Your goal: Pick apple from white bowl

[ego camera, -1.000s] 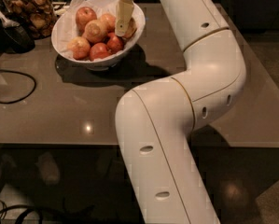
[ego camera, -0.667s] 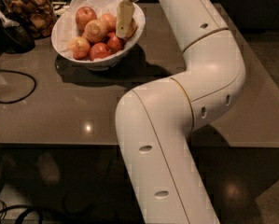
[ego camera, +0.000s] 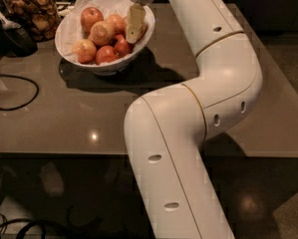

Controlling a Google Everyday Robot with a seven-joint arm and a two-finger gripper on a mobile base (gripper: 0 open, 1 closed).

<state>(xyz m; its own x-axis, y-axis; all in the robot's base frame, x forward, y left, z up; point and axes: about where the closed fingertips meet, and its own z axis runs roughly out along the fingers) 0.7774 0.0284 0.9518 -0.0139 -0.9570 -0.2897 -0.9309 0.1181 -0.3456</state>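
Observation:
The white bowl (ego camera: 107,66) stands at the back left of the brown table, lined with white paper and holding several apples. The apple (ego camera: 116,23), tan with an orange-red blush, lies at the bowl's right middle. My gripper (ego camera: 135,28) slants down from the white arm into the right side of the bowl, right beside this apple and partly over it. A pale apple showing its stem dimple (ego camera: 102,32) lies to its left. Smaller deep-red apples (ego camera: 121,47) lie in front.
A glass jar of brown snacks (ego camera: 31,9) stands left of the bowl, beside a dark object (ego camera: 11,36). A black cable (ego camera: 19,91) loops on the table's left. My white arm (ego camera: 223,78) bends over the table's right half. The table's front edge (ego camera: 64,153) runs across.
The gripper has sunk slightly at the bowl's right side. The apples and the bowl have not moved.

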